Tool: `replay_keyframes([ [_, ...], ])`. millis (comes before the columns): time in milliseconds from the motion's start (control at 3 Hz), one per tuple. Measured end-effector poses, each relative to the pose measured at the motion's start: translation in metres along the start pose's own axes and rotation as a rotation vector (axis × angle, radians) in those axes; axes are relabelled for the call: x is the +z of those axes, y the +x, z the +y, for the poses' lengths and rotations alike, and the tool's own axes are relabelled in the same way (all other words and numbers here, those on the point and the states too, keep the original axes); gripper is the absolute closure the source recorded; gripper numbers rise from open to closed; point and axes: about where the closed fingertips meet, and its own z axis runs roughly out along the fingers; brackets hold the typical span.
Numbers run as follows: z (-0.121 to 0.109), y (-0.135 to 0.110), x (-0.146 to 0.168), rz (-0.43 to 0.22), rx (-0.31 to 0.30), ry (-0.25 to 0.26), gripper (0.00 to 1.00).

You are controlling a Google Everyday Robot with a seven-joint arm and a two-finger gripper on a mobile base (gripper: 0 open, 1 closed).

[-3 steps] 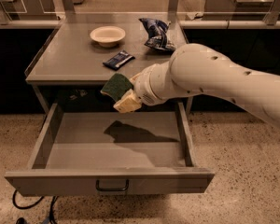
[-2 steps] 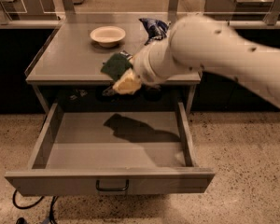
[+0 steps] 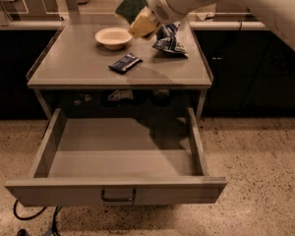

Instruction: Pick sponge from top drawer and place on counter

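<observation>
My gripper [image 3: 137, 19] is high above the back of the counter [image 3: 78, 65], just right of a white bowl. It is shut on the sponge [image 3: 130, 5], whose dark green scrub top faces up and left. The sponge is held in the air, clear of the counter surface. The top drawer [image 3: 118, 156] stands pulled fully out below the counter, its grey inside bare, with the dark pull handle [image 3: 118, 196] on its front. My white arm comes in from the upper right.
On the counter lie a white bowl [image 3: 113, 36], a dark blue flat snack packet [image 3: 125, 62] and a blue-and-white crumpled bag [image 3: 169, 42]. Small items sit on a dark shelf [image 3: 120, 96] under the counter. A cable [image 3: 24, 215] trails on the speckled floor at lower left.
My gripper has risen with the sponge from the counter's front edge, above the drawer, and moved back over the counter near the bowl. The arm has swung up with it.
</observation>
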Motion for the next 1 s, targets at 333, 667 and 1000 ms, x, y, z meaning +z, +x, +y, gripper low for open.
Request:
replay_keyframes([
  [333, -0.054, -0.017, -0.001, -0.003, 0.010, 0.058, 1.00],
  [667, -0.087, -0.006, 0.016, 0.033, 0.041, 0.045, 1.00],
  [1000, -0.098, 0.025, 0.039, 0.082, 0.090, -0.007, 1.00],
])
